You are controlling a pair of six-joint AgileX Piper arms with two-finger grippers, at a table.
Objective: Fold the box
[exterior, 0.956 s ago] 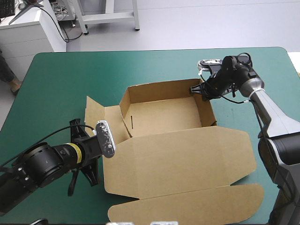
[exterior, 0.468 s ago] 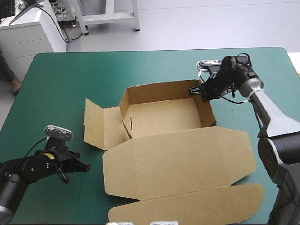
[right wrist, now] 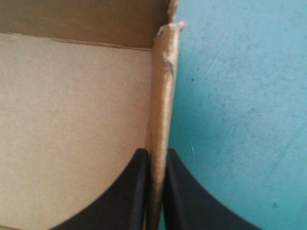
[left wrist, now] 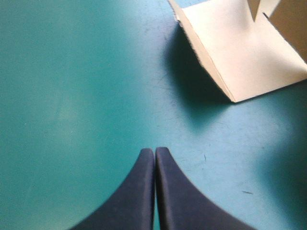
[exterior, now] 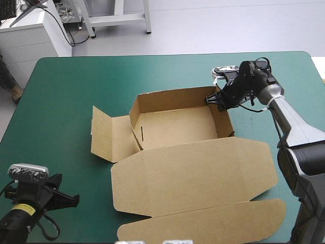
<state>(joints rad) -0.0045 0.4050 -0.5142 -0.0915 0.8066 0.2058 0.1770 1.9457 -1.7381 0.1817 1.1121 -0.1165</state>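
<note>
The box (exterior: 175,127), in the middle of the worktop (exterior: 71,86), looks light, stiff but creasable, best held by wall edges, where the right hand (right wrist: 156,154) pinches its right wall; the left hand (left wrist: 154,152), pressed together and empty, sits well apart.

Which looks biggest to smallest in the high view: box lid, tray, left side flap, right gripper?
1. lid
2. tray
3. left side flap
4. right gripper, clearly smallest, though it sits toward the table's far side.
</note>
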